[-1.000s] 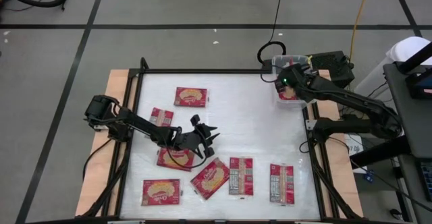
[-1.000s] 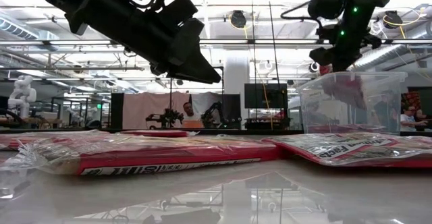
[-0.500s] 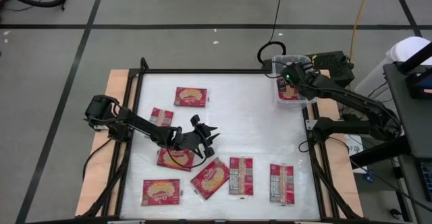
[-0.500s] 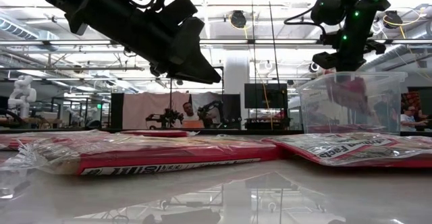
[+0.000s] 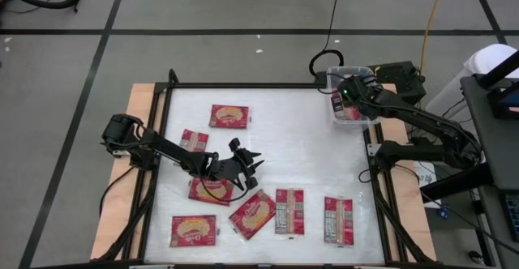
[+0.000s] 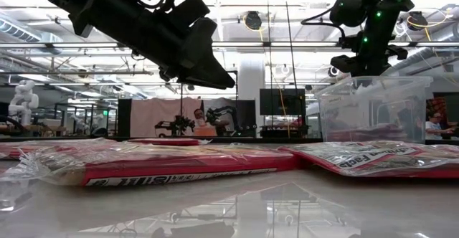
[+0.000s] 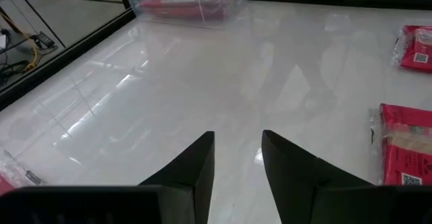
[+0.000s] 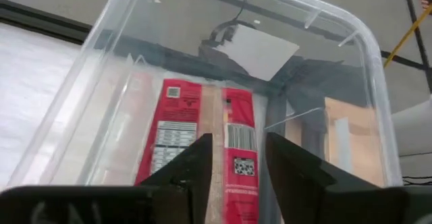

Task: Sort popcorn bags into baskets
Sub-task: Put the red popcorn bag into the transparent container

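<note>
Popcorn bags lie flat on a shiny white desk (image 5: pixel 300 147) with a black frame and pale wood edges. Around it is a grey floor with dark lines. Across the desk, the low view shows a big bright room with pipes on the ceiling and a person far back.

Each bag is a thin, crinkly red packet. One popcorn bag (image 5: pixel 229 117) shows its yellow popcorn picture. Another popcorn bag (image 5: pixel 289 211) shows its grey-white printed side. Most lie in the near half of the desk.

The basket (image 5: pixel 349 116) is a clear plastic bin with a rounded rim at the far right corner. A red bag (image 8: pixel 202 140) lies inside it, printed side up.

The right tool (image 8: pixel 237 158) hangs just over the basket, fingers spread with nothing between them. The left tool (image 7: pixel 237 158) hovers over the middle of the desk, its fingers a little apart and holding nothing.
</note>
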`<state>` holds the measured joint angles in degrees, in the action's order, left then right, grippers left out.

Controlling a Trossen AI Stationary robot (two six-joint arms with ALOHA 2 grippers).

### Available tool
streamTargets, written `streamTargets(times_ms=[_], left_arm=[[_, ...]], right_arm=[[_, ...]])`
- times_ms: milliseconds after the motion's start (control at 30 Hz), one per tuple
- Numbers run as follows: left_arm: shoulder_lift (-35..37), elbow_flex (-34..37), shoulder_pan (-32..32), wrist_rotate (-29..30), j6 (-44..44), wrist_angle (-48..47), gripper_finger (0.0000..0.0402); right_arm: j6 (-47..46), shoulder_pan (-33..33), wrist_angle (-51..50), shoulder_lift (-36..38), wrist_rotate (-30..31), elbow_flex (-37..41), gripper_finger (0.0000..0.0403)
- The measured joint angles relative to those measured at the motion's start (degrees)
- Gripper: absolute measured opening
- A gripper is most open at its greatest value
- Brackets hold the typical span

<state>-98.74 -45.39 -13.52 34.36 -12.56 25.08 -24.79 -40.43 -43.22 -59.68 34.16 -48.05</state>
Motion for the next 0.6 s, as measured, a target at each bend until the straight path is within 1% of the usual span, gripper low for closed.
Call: streamTargets(times_ms=[100,200,300,367,500,600], left_arm=[[0.00,0.00,0.00,-0.01,0.00,0.02,0.0127],[0.00,-0.01,0.00,-0.01,0.00,0.00,0.0127],[0.00,-0.02,0.00,0.01,0.01,0.02,0.0127],[0.00,-0.02,0.21,-0.01,0.39,0.05,0.0127],[0.00,-0.02,1.05,0.01,0.39,0.05,0.0127],[0.00,-0.02,1.73,-0.12,0.37,0.04,0.0127]], right_arm=[[-0.04,0.00,-0.31,0.00,-0.15,0.00,0.0141],[-0.93,-0.14,-0.37,-0.04,-2.47,0.00,0.0141],[0.35,-1.18,1.08,-0.89,-7.69,-0.60,0.0141],[1.69,-2.88,0.89,-2.28,-11.55,-2.51,0.0141],[4.64,-7.66,-2.37,-6.62,-15.06,-7.57,0.0141],[6.12,-11.51,-5.66,-9.95,-18.29,-9.61,0.0141]])
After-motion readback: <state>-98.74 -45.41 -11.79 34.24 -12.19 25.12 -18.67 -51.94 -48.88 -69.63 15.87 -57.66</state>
